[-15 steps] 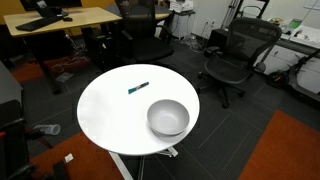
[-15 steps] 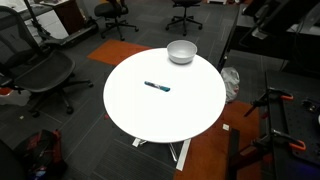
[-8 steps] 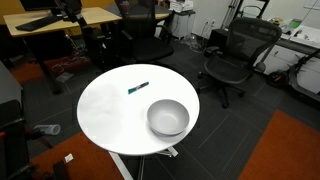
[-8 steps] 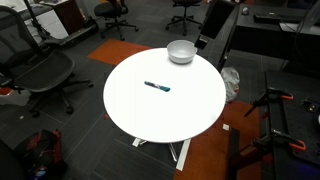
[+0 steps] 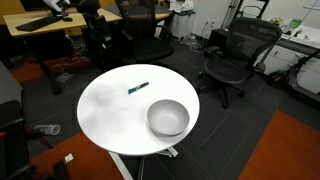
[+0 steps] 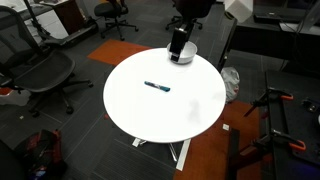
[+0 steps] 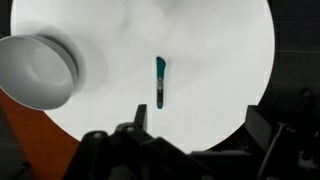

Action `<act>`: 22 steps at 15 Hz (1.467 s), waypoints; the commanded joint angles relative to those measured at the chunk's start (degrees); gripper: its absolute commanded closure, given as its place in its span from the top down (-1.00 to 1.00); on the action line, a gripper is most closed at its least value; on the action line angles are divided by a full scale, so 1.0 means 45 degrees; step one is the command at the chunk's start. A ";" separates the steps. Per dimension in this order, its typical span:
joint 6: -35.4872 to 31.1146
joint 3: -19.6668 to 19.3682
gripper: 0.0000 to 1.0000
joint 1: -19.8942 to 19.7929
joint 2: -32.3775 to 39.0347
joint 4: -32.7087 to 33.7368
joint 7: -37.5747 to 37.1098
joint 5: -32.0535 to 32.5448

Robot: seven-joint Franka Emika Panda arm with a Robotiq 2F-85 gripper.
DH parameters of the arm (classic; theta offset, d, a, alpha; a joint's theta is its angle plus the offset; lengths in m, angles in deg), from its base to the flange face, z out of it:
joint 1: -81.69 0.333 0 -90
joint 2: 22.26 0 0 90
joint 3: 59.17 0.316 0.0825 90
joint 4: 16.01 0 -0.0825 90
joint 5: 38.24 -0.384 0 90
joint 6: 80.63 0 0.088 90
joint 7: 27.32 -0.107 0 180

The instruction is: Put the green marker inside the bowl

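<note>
nearest in the wrist view is the hand (image 7: 195, 135), its dark fingers (image 7: 133, 128) standing far apart at the bottom of the frame with nothing between them, so it reads as spread wide and empty. much of the round tabletop (image 7: 215, 45) shows below it, which suggests the hand hangs high, a sensible height for lining up before any descent. just beyond lies the green marker (image 7: 161, 82), flat on the tabletop around its middle, well in from every edge and lengthwise roughly toward the hand. lying flat and alone like that, it looks open to a pinch across its slim body from above. farther off to one side sits the bowl (image 7: 35, 70), upright, mouth up and empty, close to the tabletop's edge and well apart from the marker, so a short carry would be needed. in an exterior view the arm (image 6: 188, 12) reaches down from the top of the frame with the hand (image 6: 180, 45) pointing downward in line with the bowl in that view; it is not over the bowl. the marker (image 6: 157, 87) is untouched. beyond the tabletop stand office chairs (image 5: 232, 50) and a desk (image 5: 60, 18).
</note>
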 commanded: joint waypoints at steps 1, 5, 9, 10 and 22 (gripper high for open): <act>-0.0486 -0.0422 1.00 0.0115 0.1452 0.0930 0.0429 -0.0031; -0.0911 -0.0717 1.00 0.0146 0.2734 0.1501 0.0824 -0.0173; -0.1703 -0.0960 1.00 0.0129 0.3933 0.2032 0.1201 -0.0248; -0.1807 -0.1069 1.00 0.0166 0.4243 0.2206 0.1099 -0.0178; -0.1579 -0.1350 1.00 -0.0021 0.7593 0.5006 0.1202 -0.1204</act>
